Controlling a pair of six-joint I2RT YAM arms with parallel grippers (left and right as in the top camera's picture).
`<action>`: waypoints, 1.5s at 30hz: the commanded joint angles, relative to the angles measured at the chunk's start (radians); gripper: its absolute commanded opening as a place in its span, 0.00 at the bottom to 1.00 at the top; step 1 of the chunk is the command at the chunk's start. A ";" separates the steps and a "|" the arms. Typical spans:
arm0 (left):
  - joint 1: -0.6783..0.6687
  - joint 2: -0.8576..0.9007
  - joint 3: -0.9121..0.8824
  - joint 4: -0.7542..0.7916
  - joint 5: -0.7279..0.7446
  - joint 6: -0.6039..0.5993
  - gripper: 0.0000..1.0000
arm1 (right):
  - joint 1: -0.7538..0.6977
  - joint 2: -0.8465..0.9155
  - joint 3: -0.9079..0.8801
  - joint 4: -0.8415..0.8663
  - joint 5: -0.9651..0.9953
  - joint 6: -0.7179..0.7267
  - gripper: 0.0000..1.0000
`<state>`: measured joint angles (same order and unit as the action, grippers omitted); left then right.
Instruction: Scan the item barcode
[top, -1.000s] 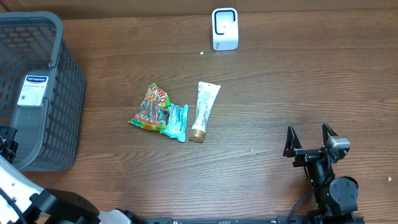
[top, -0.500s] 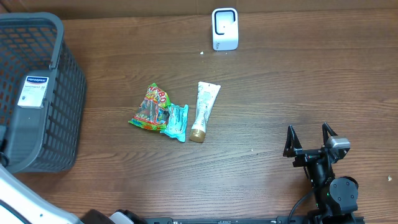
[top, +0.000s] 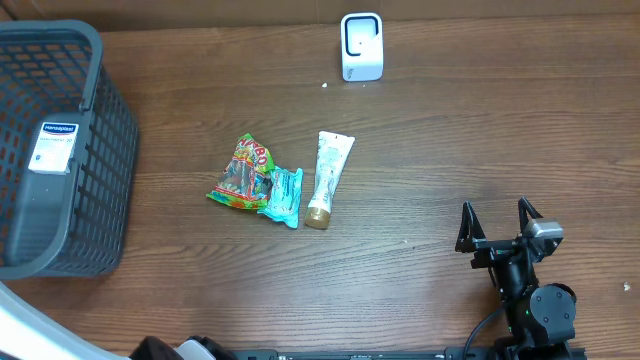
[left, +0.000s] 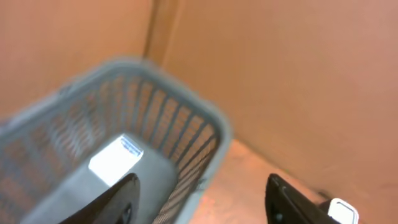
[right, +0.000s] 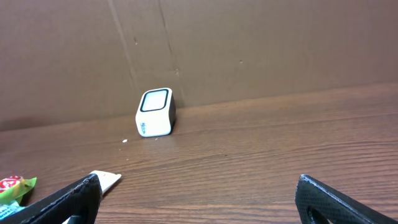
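Dark brown wood-grain table (top: 450, 120), flat from under the right claw (top: 494, 206) to a brown cardboard wall (right: 261, 43) straight ahead of it. Slanting crease (right: 124, 43) in the board, ahead and to the left of that claw, with a few small nicks (right: 241, 61) to its right. Pale speck (right: 125, 140) on the wood just short of the wall's foot. Soft, even light, with a faint sheen on the grain. Beyond the left claw (left: 202, 202), blurred, more board in orange-brown, with a vertical seam (left: 155, 31) high and to the left.
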<state>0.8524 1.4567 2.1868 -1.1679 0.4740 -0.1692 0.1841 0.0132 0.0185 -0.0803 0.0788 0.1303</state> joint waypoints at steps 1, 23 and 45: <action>-0.032 0.102 0.214 -0.034 0.013 0.022 0.55 | 0.004 -0.008 -0.010 0.005 0.006 -0.004 1.00; -0.172 0.703 0.378 -0.159 -0.404 0.246 1.00 | 0.004 -0.008 -0.010 0.005 0.006 -0.004 1.00; -0.190 0.962 0.369 -0.229 -0.484 0.327 1.00 | 0.004 -0.008 -0.010 0.005 0.006 -0.004 1.00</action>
<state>0.6609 2.3756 2.5523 -1.3888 0.0029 0.1349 0.1841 0.0132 0.0185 -0.0799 0.0788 0.1303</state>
